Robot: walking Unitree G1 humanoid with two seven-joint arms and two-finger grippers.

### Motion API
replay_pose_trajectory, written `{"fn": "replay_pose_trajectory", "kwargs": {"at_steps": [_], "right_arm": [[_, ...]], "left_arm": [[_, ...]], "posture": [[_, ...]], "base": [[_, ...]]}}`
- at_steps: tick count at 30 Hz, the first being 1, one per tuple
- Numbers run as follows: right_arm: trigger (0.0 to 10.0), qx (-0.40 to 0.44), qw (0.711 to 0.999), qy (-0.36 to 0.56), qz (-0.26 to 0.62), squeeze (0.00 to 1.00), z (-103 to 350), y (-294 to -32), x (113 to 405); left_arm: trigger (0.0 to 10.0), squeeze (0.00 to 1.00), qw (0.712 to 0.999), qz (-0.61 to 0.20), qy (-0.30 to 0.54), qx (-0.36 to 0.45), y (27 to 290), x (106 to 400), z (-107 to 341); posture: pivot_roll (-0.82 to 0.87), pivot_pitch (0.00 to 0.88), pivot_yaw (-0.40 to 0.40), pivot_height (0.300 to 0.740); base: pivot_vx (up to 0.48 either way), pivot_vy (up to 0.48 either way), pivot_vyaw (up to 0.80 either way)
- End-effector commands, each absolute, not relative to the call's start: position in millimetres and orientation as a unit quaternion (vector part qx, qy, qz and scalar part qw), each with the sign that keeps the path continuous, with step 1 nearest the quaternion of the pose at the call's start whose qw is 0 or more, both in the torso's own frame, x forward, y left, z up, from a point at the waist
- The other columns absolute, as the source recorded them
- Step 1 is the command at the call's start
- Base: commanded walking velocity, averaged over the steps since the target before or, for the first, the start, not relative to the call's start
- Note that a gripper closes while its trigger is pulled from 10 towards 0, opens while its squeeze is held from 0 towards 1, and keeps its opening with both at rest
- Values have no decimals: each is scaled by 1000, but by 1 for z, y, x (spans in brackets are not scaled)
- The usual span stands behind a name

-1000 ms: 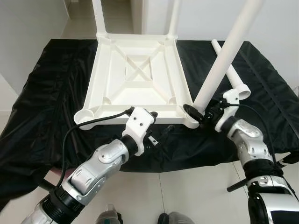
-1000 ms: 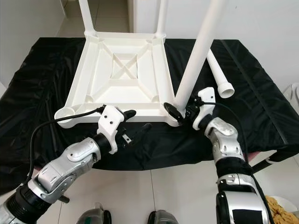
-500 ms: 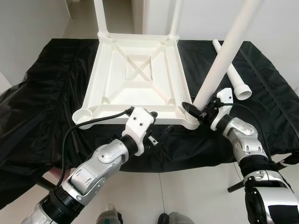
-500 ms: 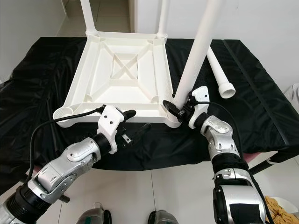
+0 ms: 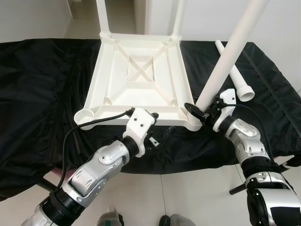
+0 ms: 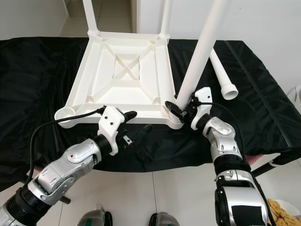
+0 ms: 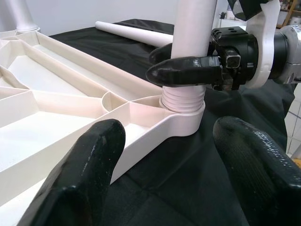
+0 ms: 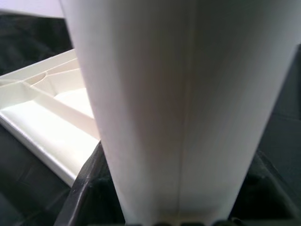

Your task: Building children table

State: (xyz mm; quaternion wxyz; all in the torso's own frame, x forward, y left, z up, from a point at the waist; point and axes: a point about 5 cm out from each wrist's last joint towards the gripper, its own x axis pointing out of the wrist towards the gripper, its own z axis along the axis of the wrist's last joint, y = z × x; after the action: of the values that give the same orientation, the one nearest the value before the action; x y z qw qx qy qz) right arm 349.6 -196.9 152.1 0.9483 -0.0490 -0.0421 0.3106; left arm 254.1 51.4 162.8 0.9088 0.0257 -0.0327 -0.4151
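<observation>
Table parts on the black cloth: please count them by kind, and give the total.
Table top, upside down: 1
Legs standing in corner sockets: 3
Loose leg lying on the black cloth: 1
Total: 5

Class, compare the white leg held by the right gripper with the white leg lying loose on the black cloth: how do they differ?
The held leg stands tilted with its threaded end in the tabletop's near corner socket; the loose leg lies flat, joined to nothing. The right gripper clamps the held leg; nothing touches the loose leg. Both are white tubes.
</observation>
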Motion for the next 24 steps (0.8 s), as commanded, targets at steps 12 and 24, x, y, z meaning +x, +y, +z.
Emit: {"fn": "replay_pose_trajectory", "kwargs": {"at_steps": [12,24], "right_arm": [[10000,12,986,-77,148,0,154,-185,343],[10000,86,992,-93,-11,0,160,-180,330]], "left_arm": [[10000,0,850,-525,-27,28,43,241,161],[10000,0,849,-527,-26,26,42,241,161]], "posture": [[28,71,-20,740],[19,71,-16,740]], "base": [[0,0,0],[0,0,0]]}}
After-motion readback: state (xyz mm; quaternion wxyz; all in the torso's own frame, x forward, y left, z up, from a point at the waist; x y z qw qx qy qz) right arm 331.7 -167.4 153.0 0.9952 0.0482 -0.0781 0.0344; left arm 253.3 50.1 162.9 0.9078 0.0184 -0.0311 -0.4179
